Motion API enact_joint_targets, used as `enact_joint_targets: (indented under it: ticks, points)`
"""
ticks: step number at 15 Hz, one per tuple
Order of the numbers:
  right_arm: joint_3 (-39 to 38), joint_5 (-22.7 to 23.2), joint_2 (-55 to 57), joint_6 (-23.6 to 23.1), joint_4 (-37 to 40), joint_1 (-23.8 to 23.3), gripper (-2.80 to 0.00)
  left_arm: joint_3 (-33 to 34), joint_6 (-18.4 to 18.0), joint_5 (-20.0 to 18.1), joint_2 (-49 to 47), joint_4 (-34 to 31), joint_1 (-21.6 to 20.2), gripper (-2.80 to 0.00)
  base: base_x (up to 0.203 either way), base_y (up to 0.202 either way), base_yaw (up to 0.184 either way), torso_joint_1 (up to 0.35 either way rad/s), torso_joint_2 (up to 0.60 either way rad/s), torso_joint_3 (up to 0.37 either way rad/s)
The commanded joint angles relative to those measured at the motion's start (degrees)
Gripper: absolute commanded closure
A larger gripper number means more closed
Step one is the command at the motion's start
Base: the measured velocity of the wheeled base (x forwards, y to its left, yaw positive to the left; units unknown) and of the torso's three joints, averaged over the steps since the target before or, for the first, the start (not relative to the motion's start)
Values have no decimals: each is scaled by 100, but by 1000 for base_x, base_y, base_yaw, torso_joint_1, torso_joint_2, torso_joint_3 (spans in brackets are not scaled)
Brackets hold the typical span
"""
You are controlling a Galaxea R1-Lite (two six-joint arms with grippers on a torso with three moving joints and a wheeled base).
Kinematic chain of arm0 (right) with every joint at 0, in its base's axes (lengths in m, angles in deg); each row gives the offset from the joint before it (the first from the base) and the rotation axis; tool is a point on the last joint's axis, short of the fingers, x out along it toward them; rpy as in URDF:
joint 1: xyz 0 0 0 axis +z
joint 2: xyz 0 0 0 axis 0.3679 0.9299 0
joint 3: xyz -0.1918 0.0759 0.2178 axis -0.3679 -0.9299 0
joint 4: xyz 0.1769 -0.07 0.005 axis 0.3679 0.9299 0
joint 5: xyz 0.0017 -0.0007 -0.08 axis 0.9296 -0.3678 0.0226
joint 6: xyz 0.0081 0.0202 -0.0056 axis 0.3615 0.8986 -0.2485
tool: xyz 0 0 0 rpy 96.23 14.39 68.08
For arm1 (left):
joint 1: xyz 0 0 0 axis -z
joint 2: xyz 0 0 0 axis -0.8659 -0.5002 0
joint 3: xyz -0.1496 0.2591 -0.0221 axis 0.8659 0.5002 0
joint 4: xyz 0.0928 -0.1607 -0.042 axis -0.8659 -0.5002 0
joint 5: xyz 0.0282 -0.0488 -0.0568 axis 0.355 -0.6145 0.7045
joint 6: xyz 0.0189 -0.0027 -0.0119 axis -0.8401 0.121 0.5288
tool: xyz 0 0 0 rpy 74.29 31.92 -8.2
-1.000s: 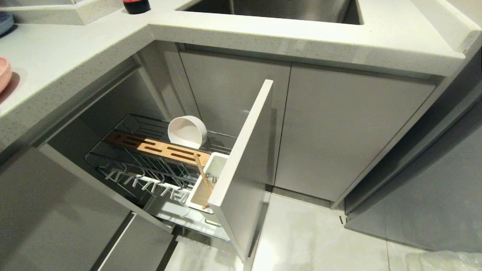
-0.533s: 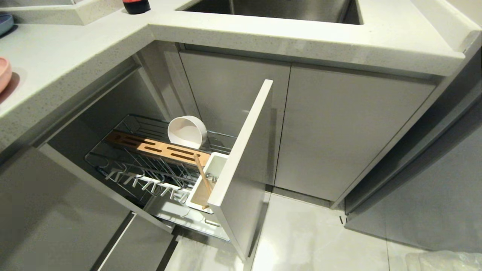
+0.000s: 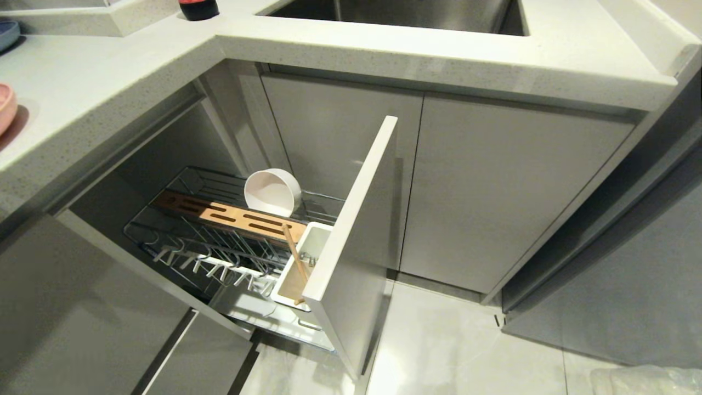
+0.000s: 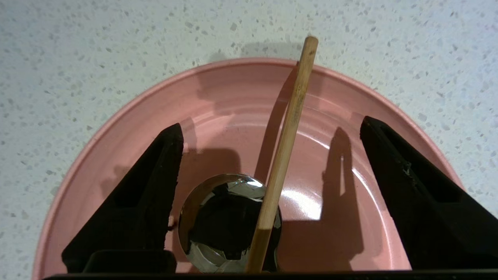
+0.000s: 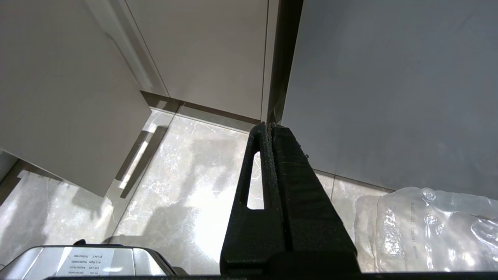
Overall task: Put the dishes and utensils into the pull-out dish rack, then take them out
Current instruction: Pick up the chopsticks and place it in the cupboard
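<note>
With the left end effector (image 4: pixel 272 144) spread wide over the plate (image 4: pixel 116 136), one chopstick (image 4: pixel 286 144) lies not yet grasped, and should be gripped next.

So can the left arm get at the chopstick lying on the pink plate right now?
Probably yes. The left tool hangs open right over the plate, one finger either side of the chopstick. Nothing covers the stick, though its near end lies across the spoon, which could get nudged.

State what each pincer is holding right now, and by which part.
Nothing is held. The left pincer stands open above the pink plate, where a chopstick and the spoon lie untouched between its fingers. The right pincer is shut on nothing, over the floor.
</note>
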Motion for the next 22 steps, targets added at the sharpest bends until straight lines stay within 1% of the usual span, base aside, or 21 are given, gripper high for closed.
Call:
enact_joint_targets:
  ticks: [1,11,12,17,20,22]
  points:
    - [-1,2,-4,-2,2,2,0,43,0,-9,-29,-24,-10,-280,0,0,0,0,0,0]
    - [-1,2,-4,-2,2,2,0,53,8,-27,-109,-6,-10,-280,0,0,0,0,0,0]
    - [-1,2,-4,-2,2,2,0,53,8,-27,-109,2,-10,0,0,0,0,0,0,0]
    - [-1,2,2,-2,2,2,0,39,17,-43,-95,2,-2,0,0,0,0,0,0,0]
    - [-1,2,-4,-2,2,2,0,80,17,-167,-40,-6,-10,0,0,0,0,0,0,0]
    - [-1,2,-4,-2,2,2,0,80,10,-167,4,-6,-8,0,0,0,0,0,0,0]
